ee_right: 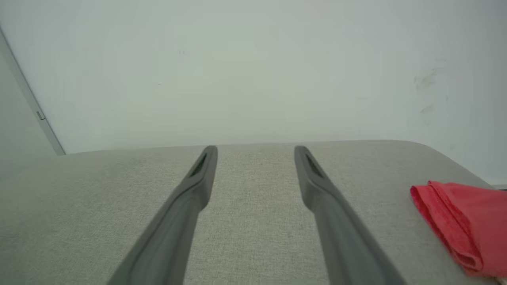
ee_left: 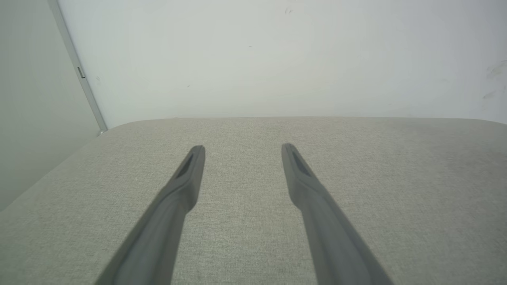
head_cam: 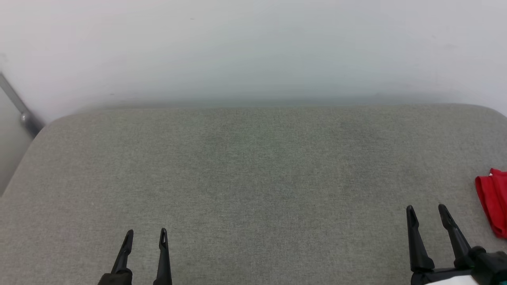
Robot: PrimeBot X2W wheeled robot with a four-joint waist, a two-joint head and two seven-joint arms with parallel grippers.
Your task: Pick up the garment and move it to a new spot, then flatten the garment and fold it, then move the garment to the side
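The garment (head_cam: pixel 494 200) is a red folded bundle lying at the far right edge of the grey fabric surface (head_cam: pixel 253 170), cut off by the frame. In the right wrist view the garment (ee_right: pixel 463 221) shows stacked folded layers at the lower right. My right gripper (head_cam: pixel 428 211) stands open just left of it, apart from it, nothing between its fingers (ee_right: pixel 317 186). At the lower left my left gripper (head_cam: pixel 145 234) is open and holds nothing. The left wrist view has its gripper (ee_left: pixel 242 149) hovering above bare fabric.
A pale wall (head_cam: pixel 253 47) rises behind the surface's rounded back edge. A grey metal bar (head_cam: pixel 18 107) slants down at the back left corner. A pale upright panel stands along the surface's left edge (head_cam: pixel 16 174).
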